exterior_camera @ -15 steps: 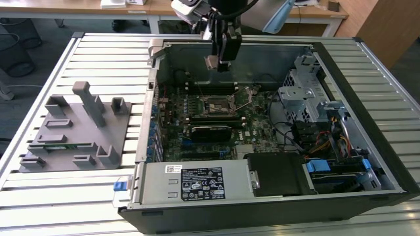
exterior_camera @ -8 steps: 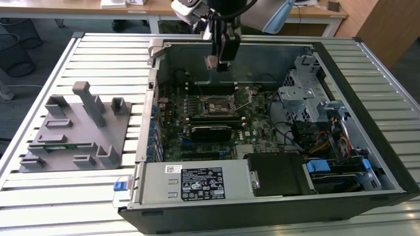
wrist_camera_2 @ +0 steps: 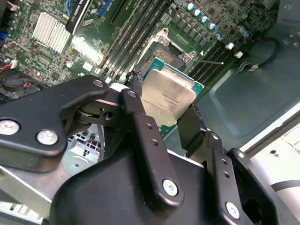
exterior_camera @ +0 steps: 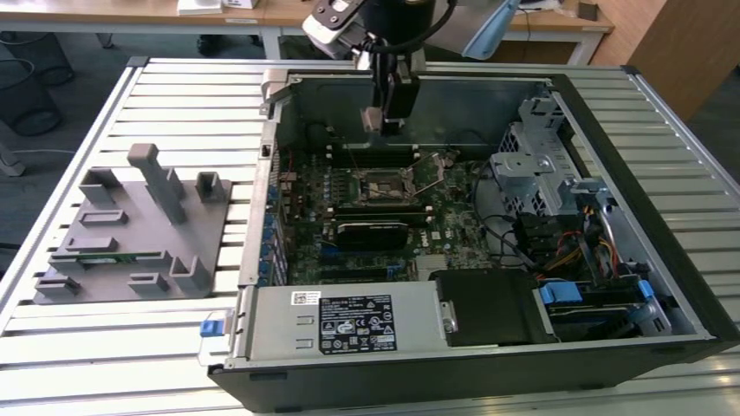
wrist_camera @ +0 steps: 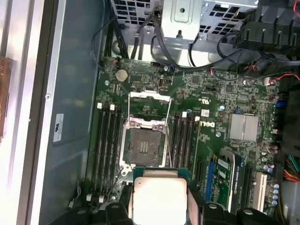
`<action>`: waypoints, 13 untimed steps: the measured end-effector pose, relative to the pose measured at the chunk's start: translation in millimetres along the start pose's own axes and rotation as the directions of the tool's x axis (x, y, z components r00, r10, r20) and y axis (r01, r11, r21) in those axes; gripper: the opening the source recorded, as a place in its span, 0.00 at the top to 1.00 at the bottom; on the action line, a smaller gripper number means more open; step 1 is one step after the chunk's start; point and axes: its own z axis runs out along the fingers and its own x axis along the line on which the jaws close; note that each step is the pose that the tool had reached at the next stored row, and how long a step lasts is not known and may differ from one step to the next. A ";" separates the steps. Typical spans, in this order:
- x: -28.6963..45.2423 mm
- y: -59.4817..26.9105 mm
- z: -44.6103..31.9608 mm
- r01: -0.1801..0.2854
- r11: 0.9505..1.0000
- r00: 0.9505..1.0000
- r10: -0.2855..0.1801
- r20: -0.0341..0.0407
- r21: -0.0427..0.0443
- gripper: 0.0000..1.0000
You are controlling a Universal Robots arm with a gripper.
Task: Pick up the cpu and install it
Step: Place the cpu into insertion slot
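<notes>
Currently the gripper (exterior_camera: 382, 126) hangs over the open computer case (exterior_camera: 647, 260), which lies on its side on a slatted metal table (exterior_camera: 173, 95). The arm comes down from the far edge of the case in the exterior view.

Tool state: the two black fingers (wrist_camera_2: 140, 122) are clamped on opposite edges of the cpu (wrist_camera_2: 168, 96). The metal top of the chip is face-on in both wrist views, with the thin green rim showing around it. In the first wrist view the gripper (wrist_camera: 159, 201) holds the cpu (wrist_camera: 159, 197) flat between its pads.

Position of the cpu: in the air above the motherboard (exterior_camera: 347, 199), close to the cpu socket (wrist_camera: 143, 147) but not seated in it. The socket is open. Its load plate (wrist_camera: 149, 104) is swung back, its thin lever (wrist_camera: 166, 131) is released, and the dark contact field is uncovered. Banks of memory slots (wrist_camera: 105, 140) run along either side of the socket.

Other items: on the exterior view's left a grey fixture block (exterior_camera: 127, 234) sits on the table, well apart from the case, with a green memory stick (exterior_camera: 110, 256) lying in one of its slots. The power supply (exterior_camera: 347, 321) fills the near end of the case.
</notes>
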 end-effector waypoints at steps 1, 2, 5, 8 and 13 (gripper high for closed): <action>0.6 0.5 1.5 0.000 1.000 1.000 0.000 0.000 0.000 0.46; 2.2 1.9 3.9 0.000 1.000 1.000 0.000 0.000 0.000 0.46; 2.5 2.3 6.3 -0.001 1.000 1.000 0.001 0.001 0.000 0.46; 2.5 2.4 8.3 -0.002 1.000 1.000 0.002 0.001 0.000 0.46; 2.5 2.6 14.7 -0.003 1.000 1.000 0.003 -0.001 0.000 0.46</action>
